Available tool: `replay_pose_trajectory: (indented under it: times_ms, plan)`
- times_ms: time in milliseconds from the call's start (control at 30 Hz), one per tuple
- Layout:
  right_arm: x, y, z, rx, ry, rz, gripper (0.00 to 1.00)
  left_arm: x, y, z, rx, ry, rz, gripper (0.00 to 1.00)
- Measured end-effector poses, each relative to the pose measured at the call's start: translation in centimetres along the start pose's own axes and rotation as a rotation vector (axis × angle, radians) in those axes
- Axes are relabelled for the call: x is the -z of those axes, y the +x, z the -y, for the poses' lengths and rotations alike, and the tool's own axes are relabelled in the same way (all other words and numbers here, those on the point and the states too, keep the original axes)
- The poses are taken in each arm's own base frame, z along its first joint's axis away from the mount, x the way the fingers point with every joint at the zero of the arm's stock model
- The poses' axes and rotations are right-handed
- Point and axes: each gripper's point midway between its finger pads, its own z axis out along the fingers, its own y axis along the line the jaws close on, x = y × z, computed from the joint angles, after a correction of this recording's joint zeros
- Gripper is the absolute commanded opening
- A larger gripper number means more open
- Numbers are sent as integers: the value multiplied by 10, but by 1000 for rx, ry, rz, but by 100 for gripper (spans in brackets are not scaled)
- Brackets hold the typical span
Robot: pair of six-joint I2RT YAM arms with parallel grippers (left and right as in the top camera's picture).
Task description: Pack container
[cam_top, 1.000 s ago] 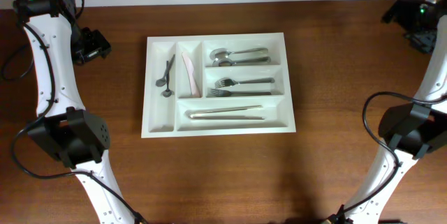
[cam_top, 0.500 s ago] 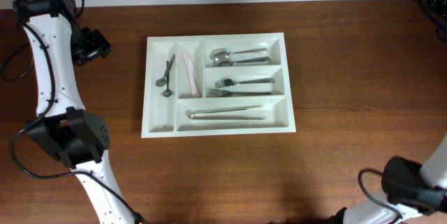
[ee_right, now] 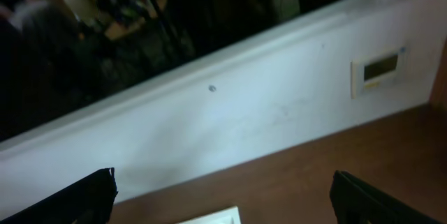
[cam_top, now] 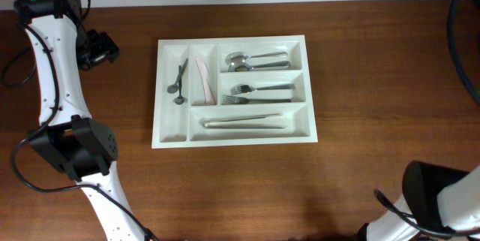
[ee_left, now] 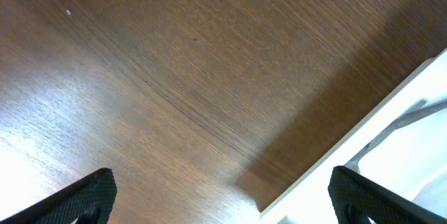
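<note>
The white container (cam_top: 171,125) lies in the middle of the table. It holds spoons (cam_top: 255,61), forks (cam_top: 259,93), long knives (cam_top: 244,122), small spoons (cam_top: 178,83) and a pale pink piece (cam_top: 202,79), each kind in its own compartment. My left gripper (cam_top: 101,48) hovers left of the tray's far left corner. In the left wrist view it (ee_left: 223,196) is open over bare wood, with the container's edge (ee_left: 391,133) at its right. My right gripper (ee_right: 223,199) is open and empty, facing the wall, with a container corner (ee_right: 216,217) just below. It is outside the overhead view.
The left arm (cam_top: 56,83) runs down the table's left side. The right arm's base (cam_top: 442,196) and a cable (cam_top: 459,23) sit at the right edge. Beyond the table's far edge stands a white wall (ee_right: 265,112) with a small panel (ee_right: 380,70).
The right arm has swung up and out of the overhead view at the top right, and its lower link has shifted. The left arm and the cutlery have not moved.
</note>
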Motion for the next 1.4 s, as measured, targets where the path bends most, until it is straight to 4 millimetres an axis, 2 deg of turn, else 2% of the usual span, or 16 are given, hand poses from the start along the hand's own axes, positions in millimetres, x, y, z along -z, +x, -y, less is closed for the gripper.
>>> replay_pose_trajectory:
  times_ms: [300, 500, 600, 800, 900, 1067, 1233, 1400]
  plan:
    - [-4, 5, 1, -53, 1, -26, 99, 0, 0, 0, 0, 0, 0, 99]
    - [-15, 35, 14, -87, 57, -144, 99, 0, 0, 0, 0, 0, 0, 99]
    - [-15, 45, 10, -69, 57, -125, 99, 0, 0, 0, 0, 0, 0, 99]
    - [13, 71, 5, -26, 24, 10, 99, 0, 0, 0, 0, -1, 1, 99]
    - [32, 98, 19, -23, 43, 44, 99, 0, 0, 0, 0, 0, 0, 99]
    - [41, 140, 44, -27, 100, 15, 99, 0, 0, 0, 0, 0, 0, 99]
    - [43, 166, 62, -26, 137, 26, 99, 0, 0, 0, 0, 0, 0, 99]
    - [56, 187, 73, -23, 122, 105, 99, 0, 0, 0, 0, 0, -1, 99]
